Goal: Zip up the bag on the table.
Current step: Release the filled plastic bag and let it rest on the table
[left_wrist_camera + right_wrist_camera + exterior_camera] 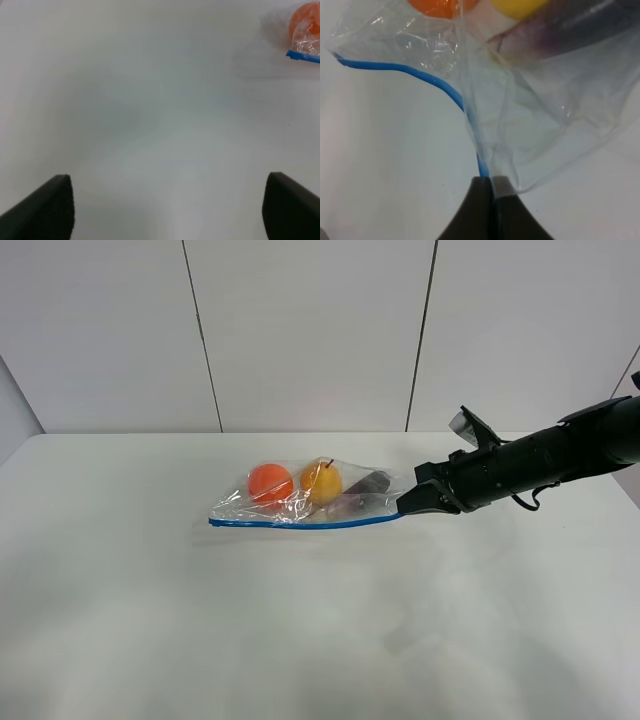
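Note:
The clear crinkly bag (300,502) lies on the white table (150,580), holding an orange fruit (270,482), a yellow fruit (322,481) and a dark purple one (372,483). Its blue zipper strip (290,524) runs along the near edge. My right gripper (403,510) is shut on the right end of that strip; in the right wrist view the fingertips (491,187) pinch the blue strip (445,89) where the bag (530,115) narrows. My left gripper (167,210) hangs open over bare table, with the bag's corner (303,42) far off to one side.
A grey panelled wall (310,330) stands behind the table's far edge. The right arm (540,465) reaches in from the right above the tabletop.

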Robot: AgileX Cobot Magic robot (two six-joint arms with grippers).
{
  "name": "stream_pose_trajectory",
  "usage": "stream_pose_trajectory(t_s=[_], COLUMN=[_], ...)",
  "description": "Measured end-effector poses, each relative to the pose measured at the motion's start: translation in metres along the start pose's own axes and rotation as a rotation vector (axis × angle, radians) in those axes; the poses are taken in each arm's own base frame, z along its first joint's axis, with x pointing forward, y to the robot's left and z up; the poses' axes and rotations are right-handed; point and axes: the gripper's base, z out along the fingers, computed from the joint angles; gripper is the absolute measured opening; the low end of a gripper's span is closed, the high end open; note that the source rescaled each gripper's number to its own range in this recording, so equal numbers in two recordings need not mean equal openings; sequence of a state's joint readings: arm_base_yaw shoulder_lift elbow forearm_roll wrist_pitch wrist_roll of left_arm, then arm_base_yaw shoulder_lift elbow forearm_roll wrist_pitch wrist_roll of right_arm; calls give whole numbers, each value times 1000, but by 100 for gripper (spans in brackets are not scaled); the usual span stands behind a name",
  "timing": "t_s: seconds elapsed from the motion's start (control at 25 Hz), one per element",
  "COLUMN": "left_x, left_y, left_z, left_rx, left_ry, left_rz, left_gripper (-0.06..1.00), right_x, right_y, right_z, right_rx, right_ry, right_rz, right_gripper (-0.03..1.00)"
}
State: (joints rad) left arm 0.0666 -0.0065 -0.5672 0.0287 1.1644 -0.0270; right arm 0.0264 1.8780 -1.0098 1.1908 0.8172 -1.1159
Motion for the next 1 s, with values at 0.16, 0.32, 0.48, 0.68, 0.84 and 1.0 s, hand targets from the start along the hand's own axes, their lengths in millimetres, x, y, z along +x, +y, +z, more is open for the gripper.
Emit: stream_pose_trajectory(t_s=[0.16,0.32,0.48,0.68,0.84,1.0], left_x=[0,0,0,0,0,0], left_y=[0,0,0,0,0,0], left_z=[0,0,0,0,0,0], left_rx=[0,0,0,0,0,0], left_ry=[0,0,0,0,0,0], left_rz=[0,0,0,0,0,0], left_gripper=[99,99,99,99,99,99], right_x=[0,0,0,0,0,-2], right_y=[0,-1,-3,-5,-7,-9], right_z=[0,0,0,0,0,0], right_rx=[4,16,38,59,74,103], right_ry=[0,-2,1,3,-4,-17], right_rz=[-1,-5,-17,-32,-36,-33], right_gripper=[0,0,2,21,58,80])
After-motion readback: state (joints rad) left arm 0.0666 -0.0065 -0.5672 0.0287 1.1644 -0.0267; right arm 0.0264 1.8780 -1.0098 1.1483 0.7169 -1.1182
